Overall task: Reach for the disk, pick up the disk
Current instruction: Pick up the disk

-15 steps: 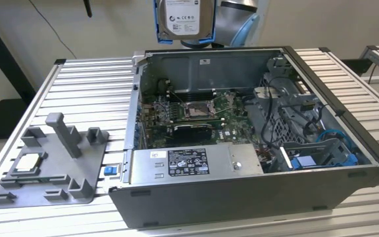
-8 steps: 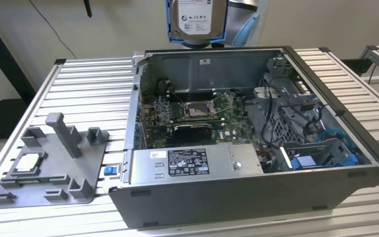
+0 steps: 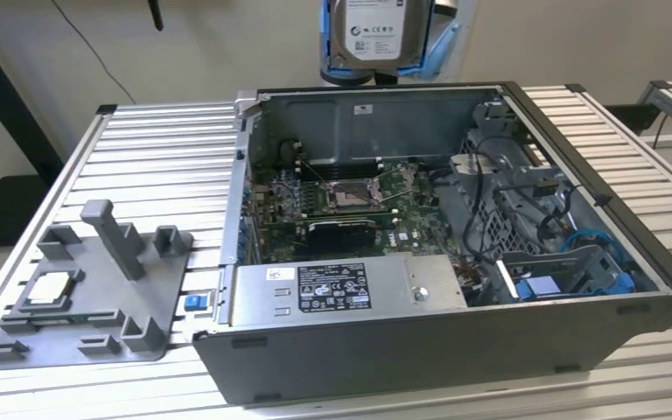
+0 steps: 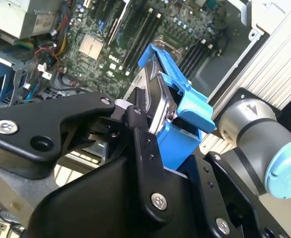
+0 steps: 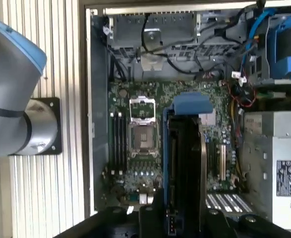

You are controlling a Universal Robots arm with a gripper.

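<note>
The disk (image 3: 381,31), a silver metal drive with a white label in a bright blue bracket, hangs high above the far wall of the open computer case (image 3: 430,350). In the second wrist view my gripper (image 4: 153,111) is shut on the disk (image 4: 158,91), with one black finger (image 4: 137,121) pressed against its face and the blue bracket (image 4: 185,99) around it. The first wrist view shows the disk (image 5: 185,163) edge-on over the motherboard (image 5: 140,163), well above it.
Inside the case are the motherboard (image 3: 348,197), a long grey metal box with a sticker (image 3: 336,289) and blue drive cages (image 3: 570,271). A grey fixture (image 3: 91,289) holding a small square chip (image 3: 53,287) stands at the exterior view's left on the slatted table (image 3: 161,166).
</note>
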